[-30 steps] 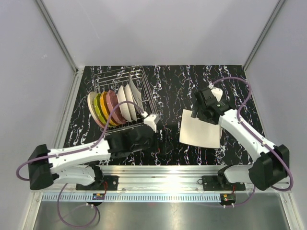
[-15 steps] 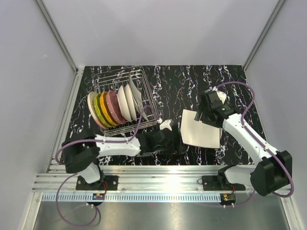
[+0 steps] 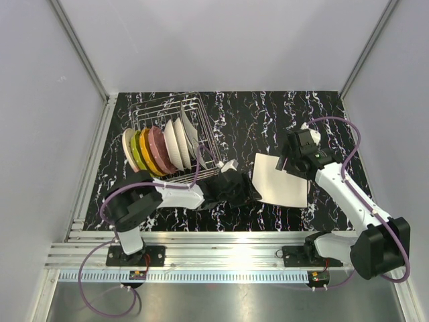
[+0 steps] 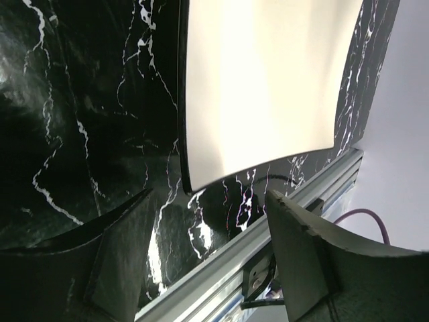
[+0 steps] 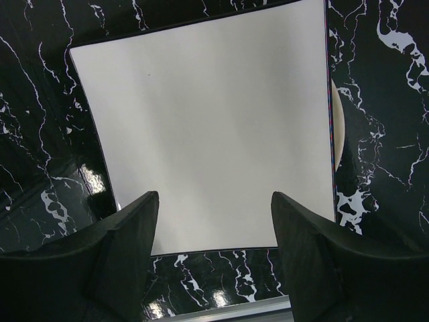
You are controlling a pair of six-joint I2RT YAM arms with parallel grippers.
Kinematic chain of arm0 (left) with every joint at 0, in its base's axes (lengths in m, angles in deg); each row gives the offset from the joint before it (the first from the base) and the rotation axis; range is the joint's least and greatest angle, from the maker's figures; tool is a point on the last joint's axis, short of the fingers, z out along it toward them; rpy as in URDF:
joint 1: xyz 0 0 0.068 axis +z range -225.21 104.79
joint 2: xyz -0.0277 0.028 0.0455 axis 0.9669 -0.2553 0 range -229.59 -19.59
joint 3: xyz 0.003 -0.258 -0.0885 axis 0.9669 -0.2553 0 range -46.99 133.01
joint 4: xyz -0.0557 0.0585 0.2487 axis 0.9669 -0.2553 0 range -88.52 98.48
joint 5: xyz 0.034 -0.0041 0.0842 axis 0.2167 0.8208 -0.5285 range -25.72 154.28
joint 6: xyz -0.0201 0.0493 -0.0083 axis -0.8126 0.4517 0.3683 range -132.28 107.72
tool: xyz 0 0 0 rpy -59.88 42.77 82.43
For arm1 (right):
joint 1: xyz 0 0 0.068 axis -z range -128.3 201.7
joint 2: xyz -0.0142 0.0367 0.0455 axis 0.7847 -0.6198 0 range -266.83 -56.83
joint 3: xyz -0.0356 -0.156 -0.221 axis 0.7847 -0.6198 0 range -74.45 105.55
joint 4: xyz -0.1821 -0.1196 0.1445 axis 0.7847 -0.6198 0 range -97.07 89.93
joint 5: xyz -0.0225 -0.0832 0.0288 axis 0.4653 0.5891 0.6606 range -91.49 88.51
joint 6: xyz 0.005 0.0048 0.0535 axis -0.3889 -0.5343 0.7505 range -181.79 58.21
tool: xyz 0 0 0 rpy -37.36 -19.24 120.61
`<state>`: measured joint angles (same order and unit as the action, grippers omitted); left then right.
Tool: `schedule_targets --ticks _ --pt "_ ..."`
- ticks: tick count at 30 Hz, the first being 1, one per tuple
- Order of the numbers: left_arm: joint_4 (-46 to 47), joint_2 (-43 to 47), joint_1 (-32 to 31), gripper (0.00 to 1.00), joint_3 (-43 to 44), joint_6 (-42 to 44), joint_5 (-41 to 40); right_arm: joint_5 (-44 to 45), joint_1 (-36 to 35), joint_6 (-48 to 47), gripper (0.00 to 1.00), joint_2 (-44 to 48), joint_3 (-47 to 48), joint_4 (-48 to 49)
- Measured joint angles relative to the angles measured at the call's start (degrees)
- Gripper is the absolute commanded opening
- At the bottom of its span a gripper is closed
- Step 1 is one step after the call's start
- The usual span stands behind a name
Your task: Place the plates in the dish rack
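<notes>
The left hand [image 4: 208, 201] is open and holds nothing. The cream square plate [image 3: 281, 184] lies on the table [image 3: 255, 114] just ahead of its fingers. The right hand [image 5: 211, 198], also open and empty, hovers over the plate's opposite edge. Behind the left hand, the other plates [image 3: 157, 151] stand on edge in the rack [image 3: 167, 111].

One wire dish rack [image 3: 165, 109] stands on the surface [image 3: 248, 117]. Upright inside it are one cream plate [image 3: 127, 149], one lime-green plate [image 3: 137, 155], one orange plate [image 3: 147, 153], one pink plate [image 3: 157, 149] and at least two white plates [image 3: 175, 144]; a third white one may be there, but that cannot be told. One squarish plate [image 3: 281, 182] lies flat. There are two arms: the left arm [image 3: 175, 196] and the right arm [image 3: 345, 194].
</notes>
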<state>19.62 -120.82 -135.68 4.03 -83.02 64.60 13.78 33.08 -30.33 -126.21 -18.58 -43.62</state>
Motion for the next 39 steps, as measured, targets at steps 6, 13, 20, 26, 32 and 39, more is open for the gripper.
schedule_targets --ticks 6,13,20,26,32,39 --pt "3.8 -3.8 0.5 0.63 1.2 -1.2 1.1 -1.1 1.0 -1.0 0.74 0.1 -0.8 0.8" --pt "5.3 -6.8 0.4 0.48 2.3 -1.6 1.6 -1.5 2.0 -1.9 0.74 0.4 -1.2 1.4" --pt "4.3 -7.3 0.4 0.45 3.0 -1.5 1.4 -2.6 2.2 -2.3 0.74 0.4 -1.2 1.8" --pt "4.1 -7.3 0.7 0.36 3.0 -0.9 1.6 -3.0 2.2 -2.4 0.73 0.4 -1.2 1.8" --pt "6.2 -7.3 1.6 0.14 3.0 -1.5 3.3 -3.0 2.2 -2.6 0.73 0.4 -1.3 1.8" --pt "7.7 -7.2 2.3 0.0 3.0 -0.7 4.9 -3.5 2.2 -2.8 0.73 0.4 -1.3 1.8"
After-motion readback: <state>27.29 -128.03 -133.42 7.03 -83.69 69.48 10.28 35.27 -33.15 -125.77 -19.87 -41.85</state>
